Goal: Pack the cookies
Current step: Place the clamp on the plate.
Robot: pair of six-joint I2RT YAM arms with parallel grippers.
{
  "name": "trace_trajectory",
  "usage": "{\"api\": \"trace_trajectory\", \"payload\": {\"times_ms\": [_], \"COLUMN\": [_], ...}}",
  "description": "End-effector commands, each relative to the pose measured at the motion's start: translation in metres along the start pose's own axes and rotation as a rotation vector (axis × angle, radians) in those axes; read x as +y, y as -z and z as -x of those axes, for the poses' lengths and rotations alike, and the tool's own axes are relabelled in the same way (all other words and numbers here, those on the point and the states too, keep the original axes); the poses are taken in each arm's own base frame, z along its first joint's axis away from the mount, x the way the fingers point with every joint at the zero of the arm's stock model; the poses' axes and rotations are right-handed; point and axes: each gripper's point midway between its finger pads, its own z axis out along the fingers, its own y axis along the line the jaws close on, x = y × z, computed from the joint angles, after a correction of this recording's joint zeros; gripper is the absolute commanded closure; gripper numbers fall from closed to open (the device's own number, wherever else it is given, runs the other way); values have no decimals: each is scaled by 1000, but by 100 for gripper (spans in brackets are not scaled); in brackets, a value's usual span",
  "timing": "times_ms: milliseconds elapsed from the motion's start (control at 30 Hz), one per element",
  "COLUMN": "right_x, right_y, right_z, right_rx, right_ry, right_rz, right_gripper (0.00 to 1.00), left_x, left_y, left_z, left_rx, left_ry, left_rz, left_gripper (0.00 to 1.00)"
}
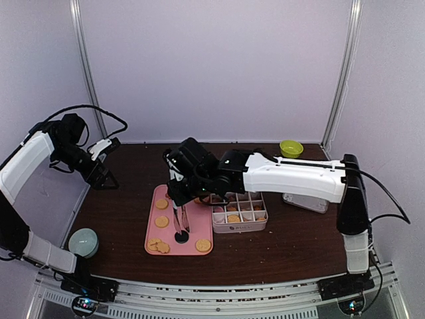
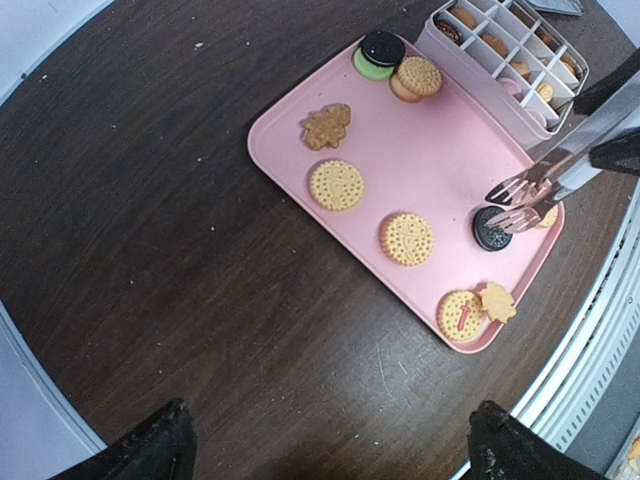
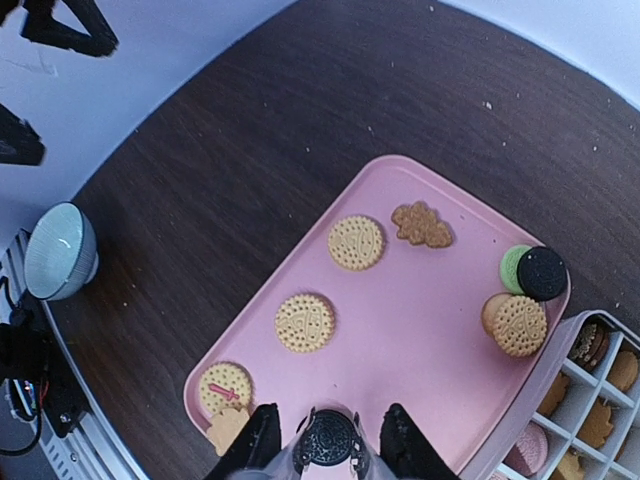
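Several cookies lie on a pink tray (image 1: 199,222): golden rounds (image 2: 337,184) (image 2: 408,238), a brown flower shape (image 2: 327,126), and a green and a black one (image 2: 380,52) at the far end. My right gripper (image 1: 182,193) is shut on metal tongs (image 2: 545,185). The tong tips straddle a black cookie (image 3: 328,440) lying on the tray's near end. In the right wrist view my right gripper (image 3: 325,455) is well above that cookie. My left gripper (image 1: 103,174) is open and empty, raised over the table's far left.
A white compartment box (image 1: 239,226) holding several cookies stands against the tray's right side. A green bowl (image 1: 291,147) is at the back right, a pale bowl (image 1: 84,241) at the front left, and a clear container (image 1: 305,199) is under the right arm.
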Motion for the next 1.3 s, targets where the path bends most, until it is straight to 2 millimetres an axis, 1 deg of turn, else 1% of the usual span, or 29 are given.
{"api": "trace_trajectory", "payload": {"times_ms": [0,33,67,133,333,433,600,900,967,1067,1167,1267], "right_x": [-3,-6,-6,-10,-38,-44,-50,-61,-62,-62,-61,-62], "right_y": [-11,-20,-24,-37,-66,-79,-93,-106,-109,-110,-109,-107], "right_z": [1,-5,-2,-6,-9,-12,-12,-5,-5,-4,-1,2], "right_rx": [56,76,72,81,83,87,72,36,33,29,20,13], "right_ry": [-39,-46,-62,-89,-173,-198,-221,-280,-292,-301,-303,-306], "right_rz": [-19,-26,-23,-33,-78,-88,-112,-106,-101,-92,-88,-88], "right_gripper": [66,66,66,66,64,63,63,61,58,51,48,47], "left_x": [0,0,0,0,-1,-1,-1,0,1,1,1,1], "left_y": [4,4,4,4,4,4,5,5,5,5,5,5], "left_z": [-1,-1,-1,-1,0,-1,-1,0,0,0,1,1], "left_rx": [-14,-14,-15,-16,-18,-19,-21,-23,-23,-23,-23,-24], "left_ry": [-15,-14,-16,-16,-14,-15,-14,-18,-16,-17,-16,-17], "left_rz": [13,13,14,13,9,10,12,21,22,21,22,24], "left_gripper": [2,2,2,2,2,2,2,2,2,2,2,2]}}
